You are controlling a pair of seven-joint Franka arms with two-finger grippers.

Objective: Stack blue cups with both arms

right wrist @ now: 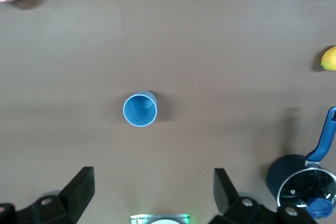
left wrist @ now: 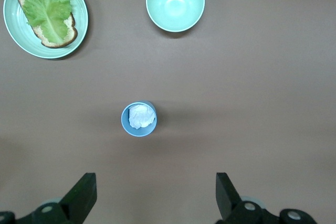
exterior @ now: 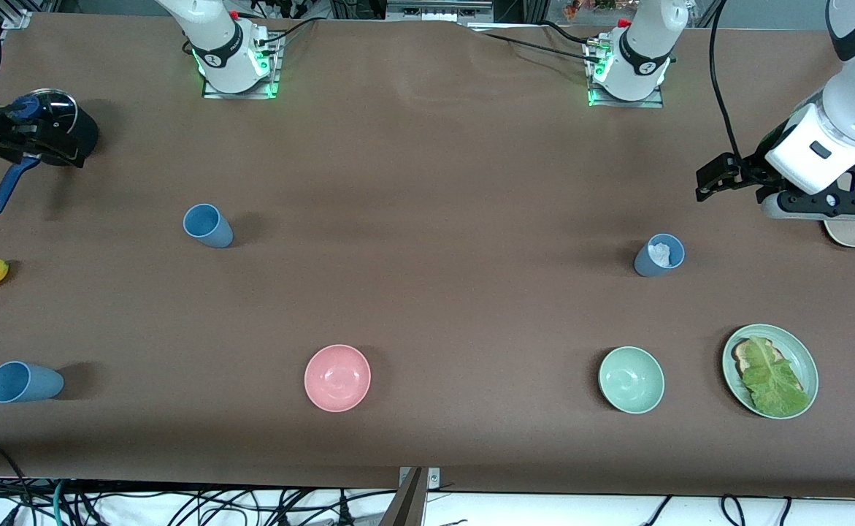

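On brown surface [exterior: 427, 183], three matte dusty-blue cups stood well apart: one [exterior: 208, 225] toward right arm's end, one [exterior: 24, 382] nearer camera, one [exterior: 659, 256] holding white wad. Left tool [left wrist: 155, 195] and right tool [right wrist: 153, 192] hovered spread wide, empty. Cups probably light, stiff; grip across rim.

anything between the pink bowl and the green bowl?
Nothing: the front view shows bare table between the pink bowl and the green bowl.

Even overhead light is illuminating the matte brown tabletop [exterior: 427, 307], which is showing no glare. Soft, short shadows are falling beside each small dusty-blue cup [exterior: 208, 225] and beside the glossy pink bowl [exterior: 337, 378], which is carrying faint highlights. All views are staying sharp.
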